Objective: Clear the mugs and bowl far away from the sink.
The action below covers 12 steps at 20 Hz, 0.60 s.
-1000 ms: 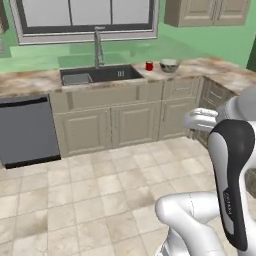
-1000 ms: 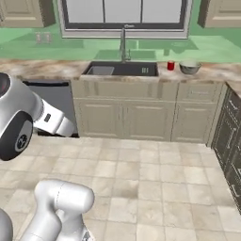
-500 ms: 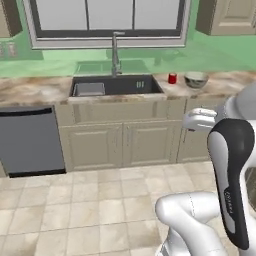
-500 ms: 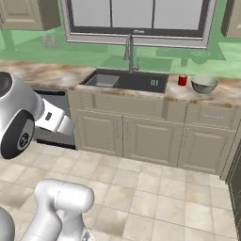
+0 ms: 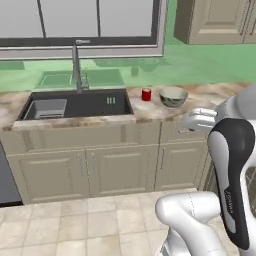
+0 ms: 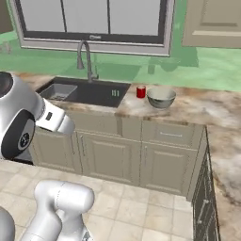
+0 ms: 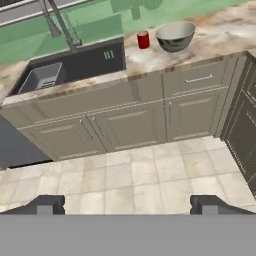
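We see the red mug [image 5: 146,94] on the table [image 5: 210,93], just beside the right edge of the sink [image 5: 75,105], with the bowl [image 5: 173,97] near it on the side away from the basin; mug and bowl sit close together but look apart. No green mug that we can make out in these views. The claw [image 7: 127,205] hangs well back from the table, over the floor [image 7: 135,175], fingers [image 7: 47,204] spread wide and holding nothing. We judge the reach has not begun, so most of the risk lies ahead. The mug is small and stands close to both the basin lip and the bowl, so a sloppy approach could knock it into the sink or bump the bowl sideways. The bowl is wide and round-walled, and we think the claw may only manage a rim pinch; a weak bite there could let it tip or slide out mid-carry. The faucet [image 5: 77,62] stands tall behind the basin and an arm swing from that side might clip it. The cabinet fronts [image 7: 130,122] below the table edge could catch the arm if the base parks too close. Also, setting things down only a little way off would not count as far away from the sink, so placement needs the far stretch of table to the right.
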### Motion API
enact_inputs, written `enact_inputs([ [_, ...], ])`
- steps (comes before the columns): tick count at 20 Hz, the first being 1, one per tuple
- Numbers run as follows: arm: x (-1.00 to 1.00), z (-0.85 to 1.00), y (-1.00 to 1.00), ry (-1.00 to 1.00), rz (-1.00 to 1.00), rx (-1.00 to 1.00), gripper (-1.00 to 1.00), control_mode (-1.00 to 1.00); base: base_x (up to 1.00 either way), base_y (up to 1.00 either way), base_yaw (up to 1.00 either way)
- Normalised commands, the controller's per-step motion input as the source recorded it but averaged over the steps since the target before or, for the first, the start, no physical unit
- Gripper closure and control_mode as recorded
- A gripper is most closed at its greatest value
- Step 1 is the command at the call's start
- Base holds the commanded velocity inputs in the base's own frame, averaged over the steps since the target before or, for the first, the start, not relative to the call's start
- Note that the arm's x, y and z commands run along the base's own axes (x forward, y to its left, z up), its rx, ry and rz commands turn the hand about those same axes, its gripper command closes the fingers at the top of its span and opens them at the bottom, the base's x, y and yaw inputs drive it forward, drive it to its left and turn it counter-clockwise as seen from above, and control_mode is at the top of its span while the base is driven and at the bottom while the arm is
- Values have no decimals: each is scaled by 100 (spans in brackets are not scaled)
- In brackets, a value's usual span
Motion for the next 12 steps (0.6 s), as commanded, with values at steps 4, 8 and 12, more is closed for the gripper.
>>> enact_inputs([
  [4, 0, 0, 0, 0, 0, 0, -100, 100, 98, -82, 0],
  [8, 0, 0, 0, 0, 0, 0, -100, 100, 100, -55, -2],
  [12, 0, 0, 0, 0, 0, 0, -100, 100, 100, -4, -10],
])
